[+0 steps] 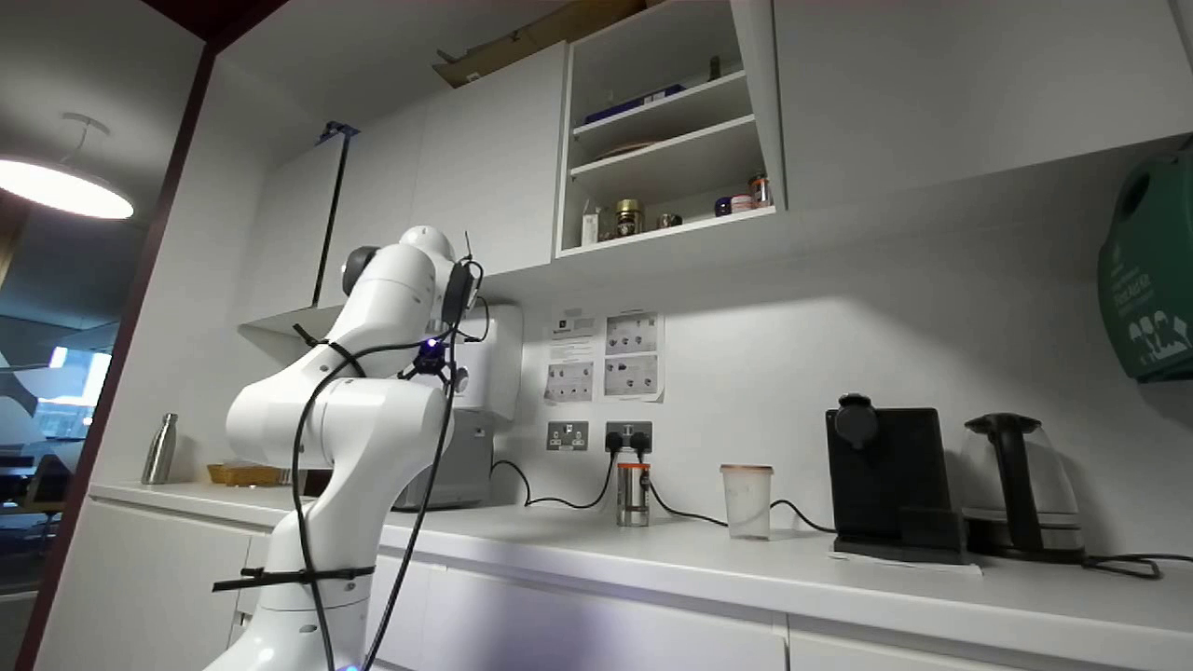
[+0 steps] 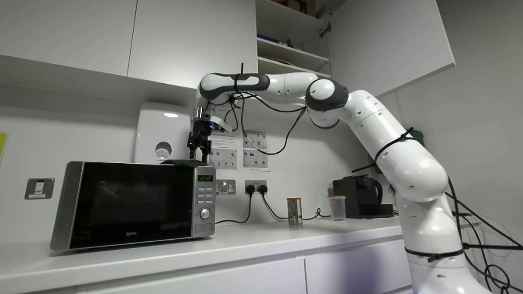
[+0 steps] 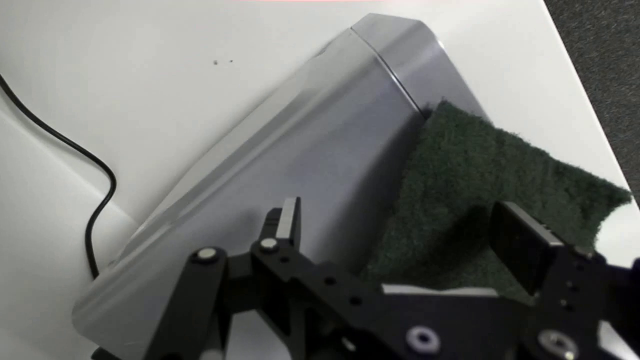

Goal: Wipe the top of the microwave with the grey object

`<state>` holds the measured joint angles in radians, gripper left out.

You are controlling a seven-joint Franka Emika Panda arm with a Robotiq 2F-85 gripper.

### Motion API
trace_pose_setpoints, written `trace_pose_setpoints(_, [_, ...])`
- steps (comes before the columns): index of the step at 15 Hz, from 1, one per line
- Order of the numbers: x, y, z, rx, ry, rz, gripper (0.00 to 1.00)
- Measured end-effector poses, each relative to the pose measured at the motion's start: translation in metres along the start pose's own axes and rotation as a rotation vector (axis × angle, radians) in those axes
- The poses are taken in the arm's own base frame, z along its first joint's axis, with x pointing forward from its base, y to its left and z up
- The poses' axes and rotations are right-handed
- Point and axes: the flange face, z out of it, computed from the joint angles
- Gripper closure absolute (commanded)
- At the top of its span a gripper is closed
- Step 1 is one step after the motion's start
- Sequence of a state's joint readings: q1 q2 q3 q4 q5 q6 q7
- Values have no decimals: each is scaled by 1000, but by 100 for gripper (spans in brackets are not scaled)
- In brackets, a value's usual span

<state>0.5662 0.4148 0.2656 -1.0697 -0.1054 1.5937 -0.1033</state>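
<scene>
Dark green, fuzzy-looking cloth (image 3: 465, 165) sits ctr-R in the wrist view, lying on top of the microwave (image 2: 135, 204) & reaching past the casing's edge toward R of frame. In an exterior view it's a thin dark layer at the R end of the microwave's top, the appliance itself filling lower L of frame on the white counter (image 2: 253, 245). The gripper (image 3: 395, 205) is released: its fingers (image 3: 520, 250) point down, spread wide, one above the cloth, the other above bare silver-grey casing. Whether a fingertip touches the cloth is hard to tell from these angles. The white arm (image 2: 376, 122) arches over from R of frame in an exterior view. Both exterior views show a tin (image 2: 294, 212) w/ orange lid at lower ctr, L of a translucent plastic tub (image 2: 338, 209), w/ the black coffee machine (image 2: 355, 192) farther R. A kettle (image 1: 1014, 485) stands beside the machine at lower R in an exterior view; up top is a cupboard (image 1: 643, 56) w/ its door swung out & jars (image 1: 629, 219) on its lowest shelf. Black cord (image 3: 114, 182) curves down the L side of the wrist view.
</scene>
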Motion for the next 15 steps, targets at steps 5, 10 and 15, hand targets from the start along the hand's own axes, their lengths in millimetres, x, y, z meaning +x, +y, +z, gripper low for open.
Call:
trace_pose_setpoints(5, [6,-16,1,-1,-17,-28,26])
trace_pose_setpoints(10, [9,-22,4,-6,-34,-39,62])
trace_pose_setpoints(15, [11,-16,4,-14,-30,-32,100])
